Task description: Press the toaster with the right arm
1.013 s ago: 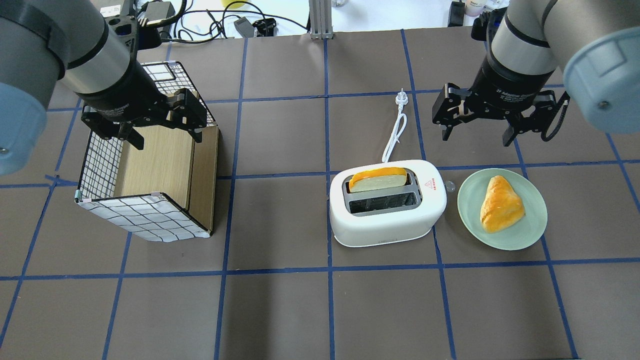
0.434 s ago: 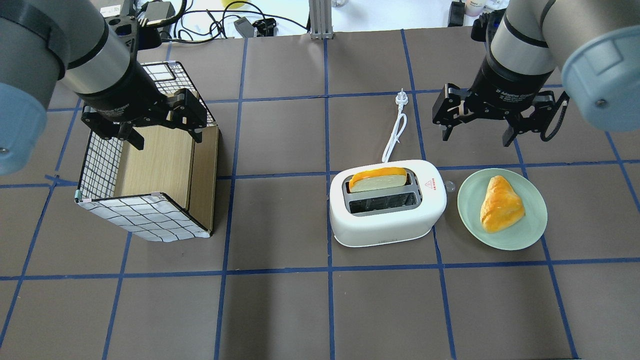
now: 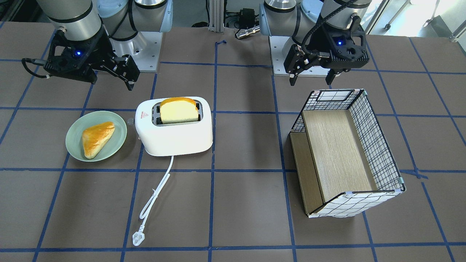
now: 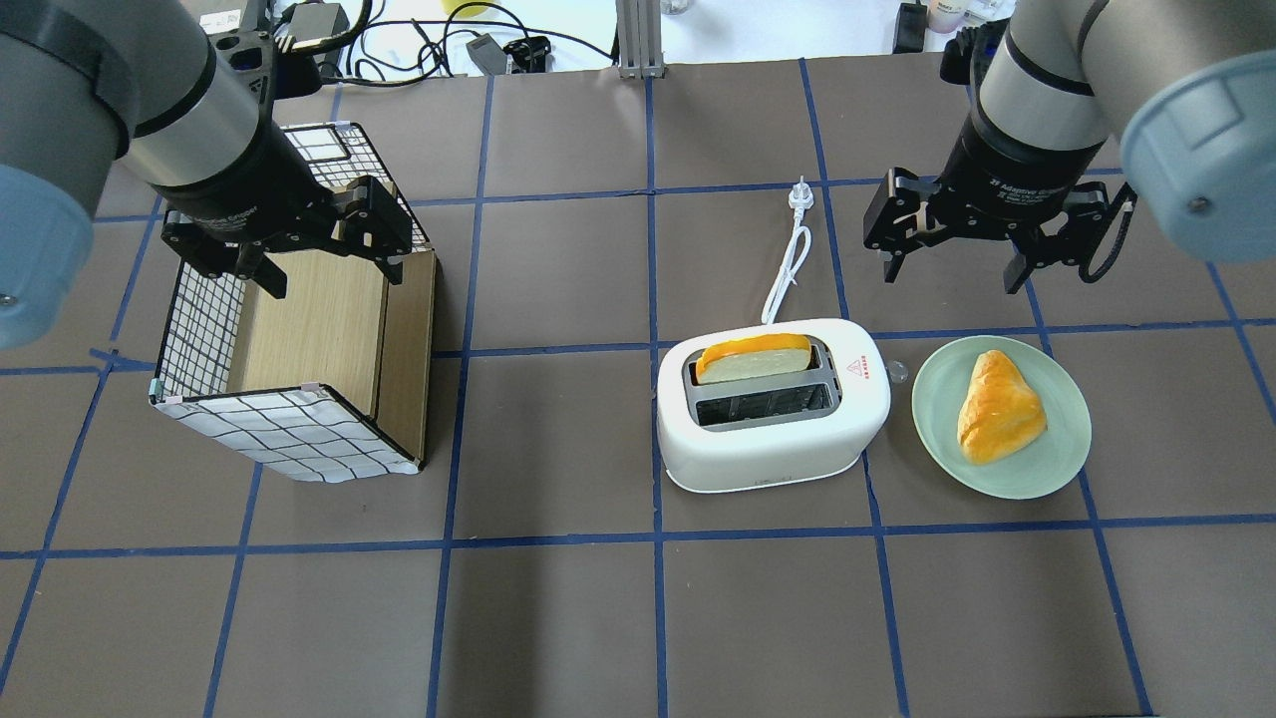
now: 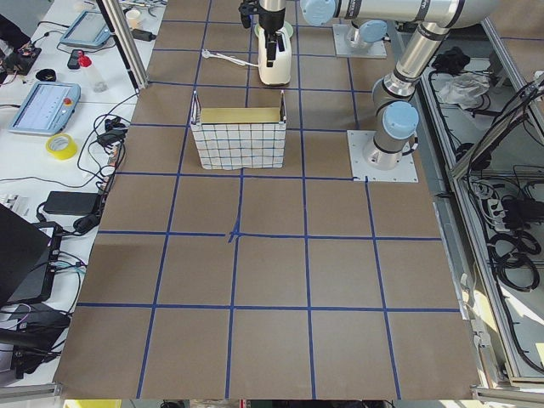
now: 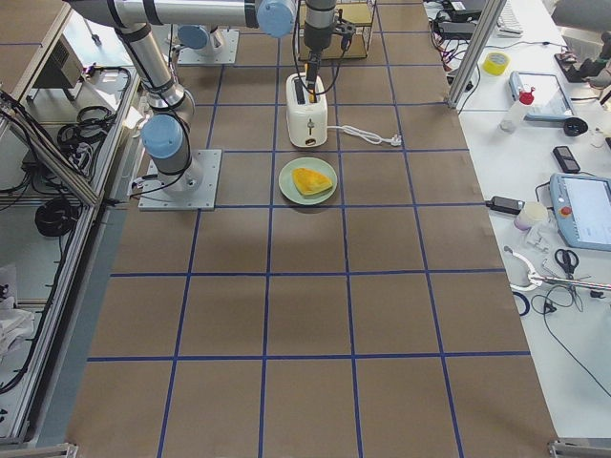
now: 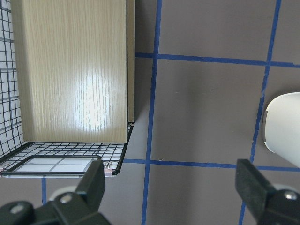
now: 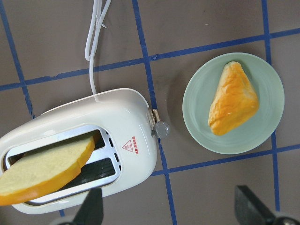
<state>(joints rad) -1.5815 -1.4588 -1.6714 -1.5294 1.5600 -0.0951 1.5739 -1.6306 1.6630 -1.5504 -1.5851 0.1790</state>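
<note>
The white two-slot toaster [image 4: 768, 454] stands right of the table's middle, with a bread slice [image 4: 753, 357] in its far slot and the near slot empty. Its lever knob [image 4: 897, 372] sticks out of the end that faces the plate, and shows in the right wrist view [image 8: 161, 130]. My right gripper [image 4: 950, 279] is open and empty, and hovers beyond the toaster's right end and above the table. The right wrist view looks down on the toaster [image 8: 126, 122]. My left gripper [image 4: 334, 282] is open and empty over the wire box.
A green plate [image 4: 1057, 454] with a pastry [image 4: 997, 407] lies just right of the toaster. The toaster's white cord [image 4: 788, 264] runs away to a plug [image 4: 800, 194]. A grid-patterned wire-and-wood box [image 4: 289, 439] stands at the left.
My right arm has shifted only very slightly. The toaster, the plate and the left arm have not moved.
</note>
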